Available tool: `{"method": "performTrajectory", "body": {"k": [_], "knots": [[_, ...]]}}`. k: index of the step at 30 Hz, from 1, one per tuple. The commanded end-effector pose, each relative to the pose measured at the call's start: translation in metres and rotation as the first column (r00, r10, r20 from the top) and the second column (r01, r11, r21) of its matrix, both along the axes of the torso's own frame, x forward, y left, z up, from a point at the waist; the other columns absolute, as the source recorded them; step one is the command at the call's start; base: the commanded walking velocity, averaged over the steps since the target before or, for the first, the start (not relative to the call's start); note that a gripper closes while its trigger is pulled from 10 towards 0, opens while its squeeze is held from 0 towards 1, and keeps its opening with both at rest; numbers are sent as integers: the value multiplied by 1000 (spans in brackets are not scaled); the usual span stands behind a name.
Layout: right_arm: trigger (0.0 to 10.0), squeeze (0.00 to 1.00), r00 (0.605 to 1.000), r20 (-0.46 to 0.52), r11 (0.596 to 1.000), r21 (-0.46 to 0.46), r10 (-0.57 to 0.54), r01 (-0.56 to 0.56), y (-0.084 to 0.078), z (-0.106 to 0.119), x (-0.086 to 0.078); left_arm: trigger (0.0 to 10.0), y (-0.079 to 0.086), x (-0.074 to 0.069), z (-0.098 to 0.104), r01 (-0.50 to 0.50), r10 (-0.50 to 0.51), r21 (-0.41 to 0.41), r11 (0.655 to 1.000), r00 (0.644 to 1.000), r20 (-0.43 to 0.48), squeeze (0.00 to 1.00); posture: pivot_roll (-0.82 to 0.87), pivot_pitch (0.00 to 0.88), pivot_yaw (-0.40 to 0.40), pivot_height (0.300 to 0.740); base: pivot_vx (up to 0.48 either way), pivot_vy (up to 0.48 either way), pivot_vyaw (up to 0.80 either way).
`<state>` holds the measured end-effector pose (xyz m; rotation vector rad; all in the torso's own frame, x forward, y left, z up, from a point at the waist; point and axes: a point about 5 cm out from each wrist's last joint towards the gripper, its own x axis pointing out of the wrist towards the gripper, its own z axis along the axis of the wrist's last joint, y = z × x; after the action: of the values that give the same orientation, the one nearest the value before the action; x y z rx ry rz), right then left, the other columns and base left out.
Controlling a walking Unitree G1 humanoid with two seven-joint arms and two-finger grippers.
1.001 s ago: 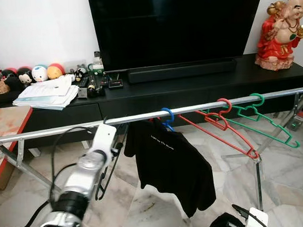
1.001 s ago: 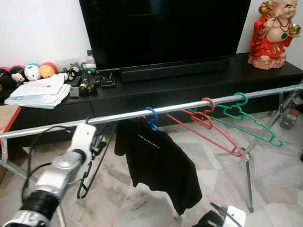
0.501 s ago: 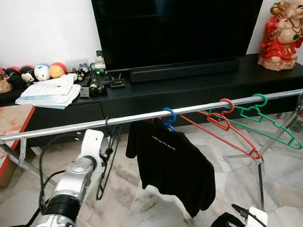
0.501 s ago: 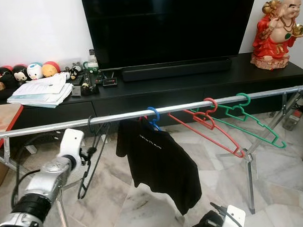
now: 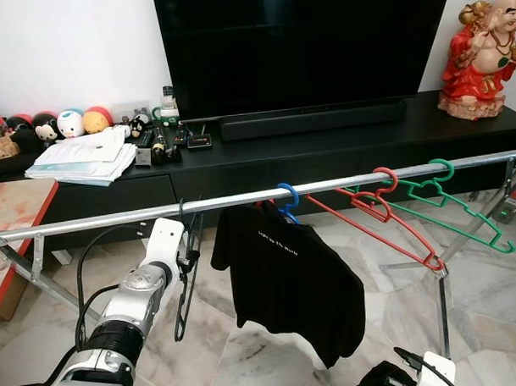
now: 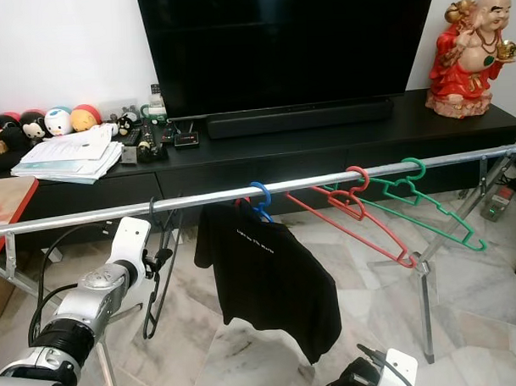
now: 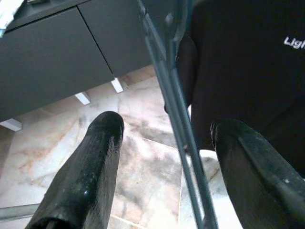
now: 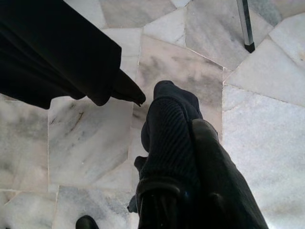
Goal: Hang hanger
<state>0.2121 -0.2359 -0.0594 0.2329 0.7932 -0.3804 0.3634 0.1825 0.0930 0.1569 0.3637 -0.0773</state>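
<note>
A white wall backs a long black TV cabinet carrying a large dark television. Pale marble floor tiles lie below, evenly lit. A red-topped table edge stands at one side.

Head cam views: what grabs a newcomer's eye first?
Probably the black T-shirt on a blue hanger, at the middle of the metal drying rail. Just to its left, the left gripper has its fingers open around a black hanger hooked on the rail. Red hangers and a green hanger hang further right.
</note>
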Motion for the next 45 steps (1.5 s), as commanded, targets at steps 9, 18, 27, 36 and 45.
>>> {"method": "performTrajectory", "body": {"k": [9,18,27,36,45], "knots": [[10000,0,1000,9,1000,-1,5,-5,0,2,3,10000,-9,7,0,-64,64,-15,998,998,16,0,78,0,46,740,0,0,0],[10000,0,1000,10,1000,-2,11,-11,0,2,3,10000,-10,8,-3,-134,133,-77,988,991,-10,0,70,0,45,740,0,0,0],[10000,0,1000,10,1000,-2,11,-11,0,2,4,10000,-26,6,-9,-85,84,-86,993,996,-23,0,55,0,46,740,0,0,0],[10000,0,1000,8,1000,-4,14,-14,-1,2,3,10000,-31,4,-15,-99,95,-106,989,995,-38,0,43,0,49,740,0,0,0],[10000,0,1000,6,1000,-4,17,-17,-1,2,2,0,-33,3,-16,-117,112,-141,983,993,-44,0,39,0,51,740,0,0,0]]}}
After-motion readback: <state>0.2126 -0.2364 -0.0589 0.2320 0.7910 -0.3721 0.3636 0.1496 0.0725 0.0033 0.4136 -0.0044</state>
